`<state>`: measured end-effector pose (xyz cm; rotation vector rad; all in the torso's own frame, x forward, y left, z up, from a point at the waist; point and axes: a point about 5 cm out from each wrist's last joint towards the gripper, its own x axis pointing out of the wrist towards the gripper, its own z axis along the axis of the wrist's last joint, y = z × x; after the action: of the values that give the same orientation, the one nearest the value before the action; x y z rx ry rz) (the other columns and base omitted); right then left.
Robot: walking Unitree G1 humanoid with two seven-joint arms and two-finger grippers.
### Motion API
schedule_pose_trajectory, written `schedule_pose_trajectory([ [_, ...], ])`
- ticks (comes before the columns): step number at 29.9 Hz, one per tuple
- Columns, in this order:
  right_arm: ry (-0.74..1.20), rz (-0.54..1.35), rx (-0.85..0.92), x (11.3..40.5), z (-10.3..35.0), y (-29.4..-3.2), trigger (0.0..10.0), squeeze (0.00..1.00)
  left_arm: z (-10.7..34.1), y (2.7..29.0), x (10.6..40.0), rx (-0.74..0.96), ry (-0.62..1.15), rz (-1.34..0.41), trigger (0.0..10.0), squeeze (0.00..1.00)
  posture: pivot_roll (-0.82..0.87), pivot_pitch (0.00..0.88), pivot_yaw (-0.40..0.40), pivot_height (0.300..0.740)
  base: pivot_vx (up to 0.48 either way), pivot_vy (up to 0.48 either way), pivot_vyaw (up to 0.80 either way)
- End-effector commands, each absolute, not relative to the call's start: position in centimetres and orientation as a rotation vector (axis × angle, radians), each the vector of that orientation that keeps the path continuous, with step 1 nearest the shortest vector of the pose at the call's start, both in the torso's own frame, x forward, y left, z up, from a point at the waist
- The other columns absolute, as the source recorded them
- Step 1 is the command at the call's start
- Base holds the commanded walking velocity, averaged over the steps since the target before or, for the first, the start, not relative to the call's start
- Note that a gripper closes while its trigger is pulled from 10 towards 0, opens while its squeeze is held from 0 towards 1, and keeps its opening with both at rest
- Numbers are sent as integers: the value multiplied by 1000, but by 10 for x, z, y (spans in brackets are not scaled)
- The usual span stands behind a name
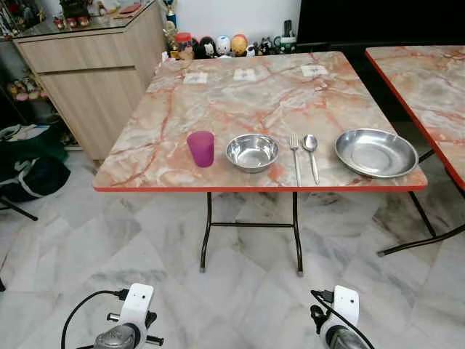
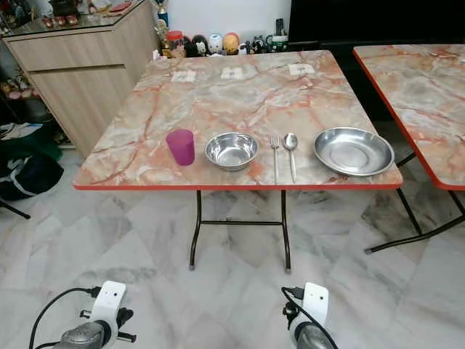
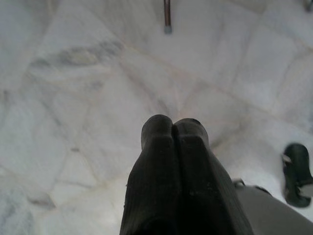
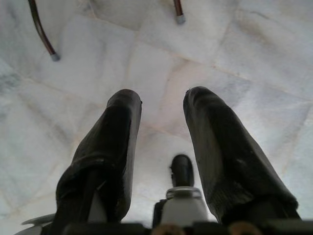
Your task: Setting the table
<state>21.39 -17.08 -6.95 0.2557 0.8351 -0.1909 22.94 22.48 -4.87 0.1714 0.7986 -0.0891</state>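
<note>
Looking down from the head camera, the left eye view shows a marble-patterned table (image 1: 240, 94) with a red edge, and along its near edge a row of things: a purple cup (image 1: 201, 148), a steel bowl (image 1: 252, 152) just beside it, then a fork (image 1: 295, 156) and a spoon (image 1: 311, 153) lying side by side, and a steel plate (image 1: 375, 152) near the corner on the robot's right. A wooden cabinet (image 1: 80, 69) stands beyond the table on the robot's left, and a second table (image 1: 429, 80) stands to its right. The right eye view gives the same layout, with both arms low over the tiled floor (image 2: 218, 291), well short of the table. In the left wrist view the left gripper (image 3: 172, 128) has its fingers pressed together, holding nothing. In the right wrist view the right gripper (image 4: 161, 105) has its fingers spread apart, also empty. Judging by the neat row, the place looks largely set; whether anything is left to bring cannot be told.
</note>
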Motion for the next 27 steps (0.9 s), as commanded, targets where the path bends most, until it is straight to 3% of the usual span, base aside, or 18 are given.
schedule_pose_trajectory([
  [1,824,-199,271,215,-69,-168,10000,0,-41,235,235,222,761,-80,10000,0,71,0,97,740,0,0,0],
  [10,757,-213,229,216,-66,-173,10000,0,-27,237,248,182,620,-74,10000,0,50,0,77,740,0,0,0],
  [12,697,-238,234,216,-63,-177,10000,0,-20,235,251,162,529,-104,10000,0,37,0,48,740,0,0,0],
  [18,263,-286,168,219,-23,-181,10000,0,-1,239,254,113,327,-89,10000,0,45,0,-1,740,0,0,0],
  [27,120,-229,40,183,9,-190,10000,0,17,236,236,109,166,-125,10000,0,13,0,4,740,0,0,0],
])
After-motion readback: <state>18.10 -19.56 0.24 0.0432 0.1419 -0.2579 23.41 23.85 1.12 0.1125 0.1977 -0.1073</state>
